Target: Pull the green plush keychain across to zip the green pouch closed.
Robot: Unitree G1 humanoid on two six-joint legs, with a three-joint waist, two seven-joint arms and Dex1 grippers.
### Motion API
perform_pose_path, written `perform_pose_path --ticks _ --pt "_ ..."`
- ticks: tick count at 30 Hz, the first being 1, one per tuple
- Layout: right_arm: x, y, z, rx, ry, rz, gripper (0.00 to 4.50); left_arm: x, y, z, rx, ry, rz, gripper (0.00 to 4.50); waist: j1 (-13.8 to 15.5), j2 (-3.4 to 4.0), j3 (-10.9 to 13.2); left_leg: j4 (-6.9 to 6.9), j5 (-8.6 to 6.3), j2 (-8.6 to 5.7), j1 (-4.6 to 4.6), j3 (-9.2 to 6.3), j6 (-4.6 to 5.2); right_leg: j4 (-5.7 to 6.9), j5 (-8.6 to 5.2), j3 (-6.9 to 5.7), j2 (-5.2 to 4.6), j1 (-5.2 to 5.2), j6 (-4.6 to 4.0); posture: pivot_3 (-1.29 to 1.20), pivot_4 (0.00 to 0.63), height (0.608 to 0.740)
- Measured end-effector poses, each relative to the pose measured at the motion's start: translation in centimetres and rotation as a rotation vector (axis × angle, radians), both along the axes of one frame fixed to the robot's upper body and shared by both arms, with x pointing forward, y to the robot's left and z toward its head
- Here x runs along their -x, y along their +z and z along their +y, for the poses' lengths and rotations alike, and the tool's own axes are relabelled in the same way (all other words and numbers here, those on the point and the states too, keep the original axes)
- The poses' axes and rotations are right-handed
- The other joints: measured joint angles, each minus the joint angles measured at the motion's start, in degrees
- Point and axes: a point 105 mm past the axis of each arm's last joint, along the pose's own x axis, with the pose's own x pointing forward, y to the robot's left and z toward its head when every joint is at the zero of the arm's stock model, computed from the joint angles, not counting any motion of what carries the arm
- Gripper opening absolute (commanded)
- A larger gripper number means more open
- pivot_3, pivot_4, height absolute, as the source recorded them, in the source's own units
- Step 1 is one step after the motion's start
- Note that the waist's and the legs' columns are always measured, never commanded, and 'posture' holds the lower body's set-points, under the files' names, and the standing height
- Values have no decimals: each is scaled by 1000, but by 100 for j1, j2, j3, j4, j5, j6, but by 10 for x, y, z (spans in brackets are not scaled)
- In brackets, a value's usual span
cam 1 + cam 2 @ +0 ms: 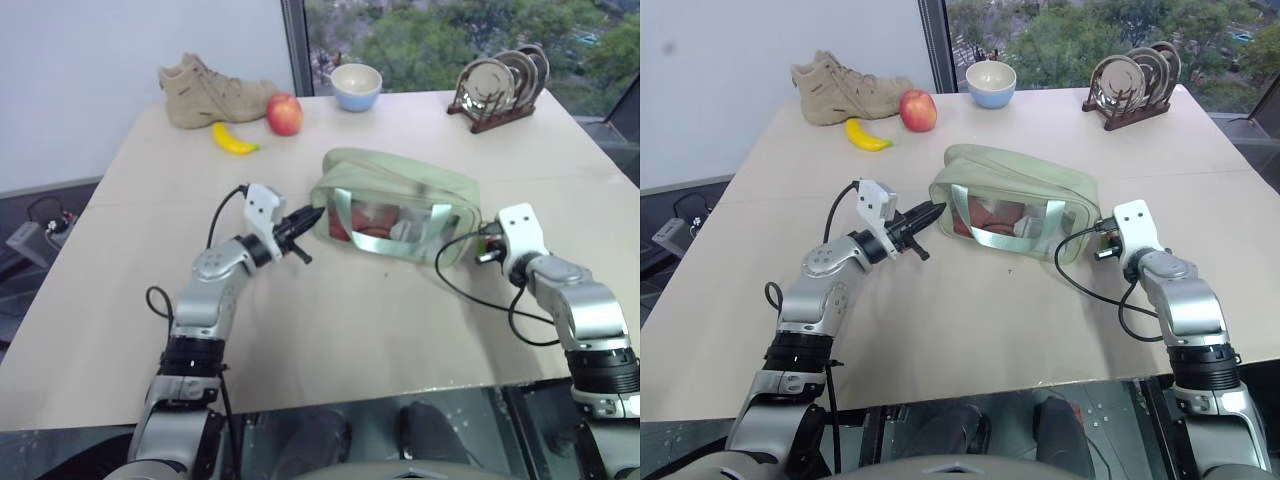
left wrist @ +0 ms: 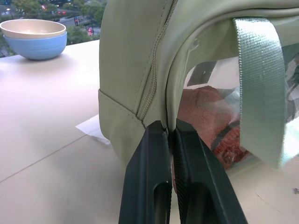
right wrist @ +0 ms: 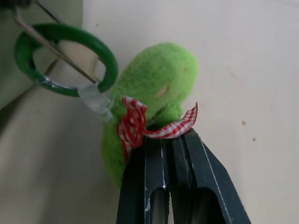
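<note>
Both end effectors clamped at opposite ends of the pouch on the worktop.

The pouch (image 1: 395, 205) stands upright mid-worktop (image 1: 330, 330), its clear panel and a pale strap (image 2: 259, 88) facing the robot. The left end effector (image 2: 169, 133) is closed, its fingers pinching the pouch's seam edge at the left end, just beside the zipper line. The right end effector (image 3: 169, 135) is closed on the keychain (image 3: 156, 91) at the pouch's right end, the fingertips pressed into the plush by a red checked ribbon (image 3: 140, 123); a green ring (image 3: 65, 58) joins the keychain to the pouch. At the worktop's far edge stand a boot (image 1: 215, 90), banana (image 1: 234, 140), apple (image 1: 285, 114), bowl (image 1: 356, 86) and plate rack (image 1: 500, 85).
</note>
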Motion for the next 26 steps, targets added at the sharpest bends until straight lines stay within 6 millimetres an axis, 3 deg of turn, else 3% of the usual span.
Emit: perform_pose_path --ticks 1,4,6,7,10,12,17,22,26 --pt "0 1 1 -13 15 -5 698 1 0 0 8 -6 8 0 -2 0 0 -3 0 1 -1 0 0 -2 0 0 1 -2 0 0 150 740" --pt "5 14 -2 -27 77 -35 1809 11 1 1 23 -53 32 958 1 6 4 -12 0 2 -16 -2 1 -19 0 -2 1 -14 0 0 150 740" --pt "13 31 -7 -37 123 -87 3070 18 -1 6 26 -76 58 2117 -6 9 6 -14 -1 2 -28 -5 2 -31 0 -4 4 -22 0 0 150 740" --pt "16 37 -8 -40 138 -109 3231 20 -1 7 27 -82 61 2281 -9 9 7 -14 -1 3 -30 -6 2 -35 0 -5 4 -21 0 0 150 740" --pt "33 53 -10 -67 195 -158 4475 29 0 12 32 -104 83 3563 2 11 9 -25 -2 8 -32 -10 2 -48 0 -9 6 -21 0 0 150 740" --pt "50 66 -16 -63 228 -189 4500 36 2 17 41 -123 90 4475 20 17 13 -28 -2 8 -32 -11 2 -52 0 -9 7 -20 0 0 150 740" --pt "92 88 -23 -64 293 -231 4500 56 8 30 16 -162 76 4475 84 23 17 -35 -3 13 -24 -8 4 -60 0 -7 11 -13 0 0 150 740" --pt "134 91 -26 -73 328 -180 4500 63 3 52 -41 -116 102 4475 156 26 20 -41 -4 14 -20 -8 4 -67 0 -8 12 -6 0 0 150 740" --pt "150 92 -28 -66 324 -158 4500 66 2 57 -54 -110 111 4475 178 27 22 -41 -8 14 -14 -4 9 -74 0 -6 12 3 0 0 150 740"
